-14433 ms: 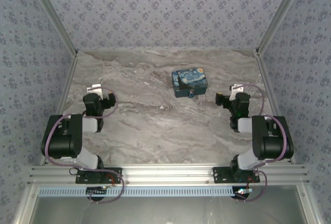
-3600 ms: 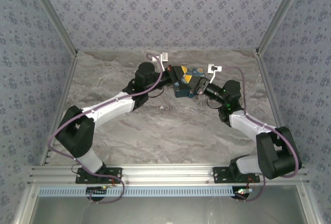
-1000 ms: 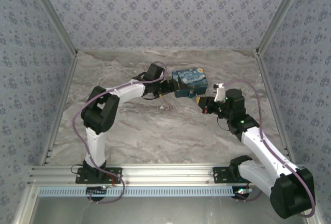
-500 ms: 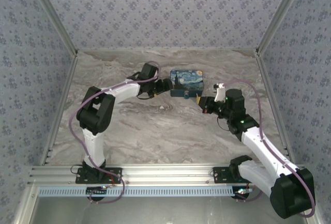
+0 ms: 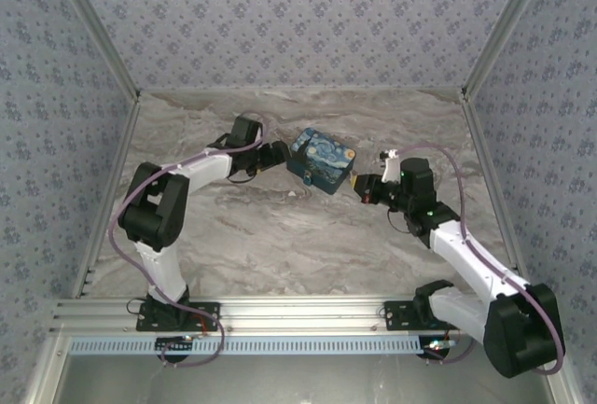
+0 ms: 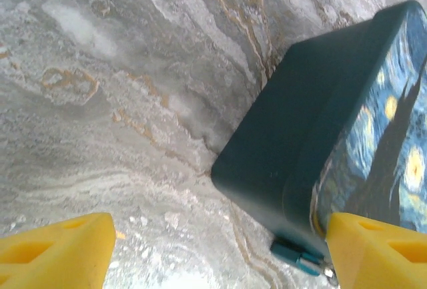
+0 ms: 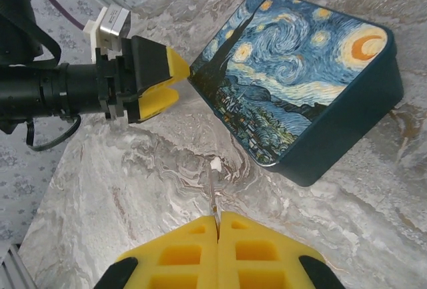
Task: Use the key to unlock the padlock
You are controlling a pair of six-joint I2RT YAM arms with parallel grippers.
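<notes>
Now on the table (image 5: 233, 236): a box (image 5: 322, 160) painted in blue and yellow swirls, lying flat with its lid up and set at an angle to the table's edges
Padlock (image 6: 297, 257): a tiny teal body low against the box's dark side wall, about midway along it, with a bit of silvery metal at its end; the left wrist view cuts it partly off behind a yellow finger
Left claw (image 5: 277, 154): low over the table at the box's left corner, jaws wide apart; from the left wrist view (image 6: 220, 235) the box's corner sits in the gap ahead of the fingers, and whether a finger touches the box cannot be told
Right claw (image 7: 217, 219): on the box's other side, near its right corner (image 5: 359, 186), yellow fingers pressed together and clamped on the key
Key (image 7: 212, 192): a thin silvery blade sticking out past the right claw's fingertips, its pale tip pointing at the bare table just beside the box's long painted edge, apart from the box
Both claws: facing each other with the box between them
</notes>
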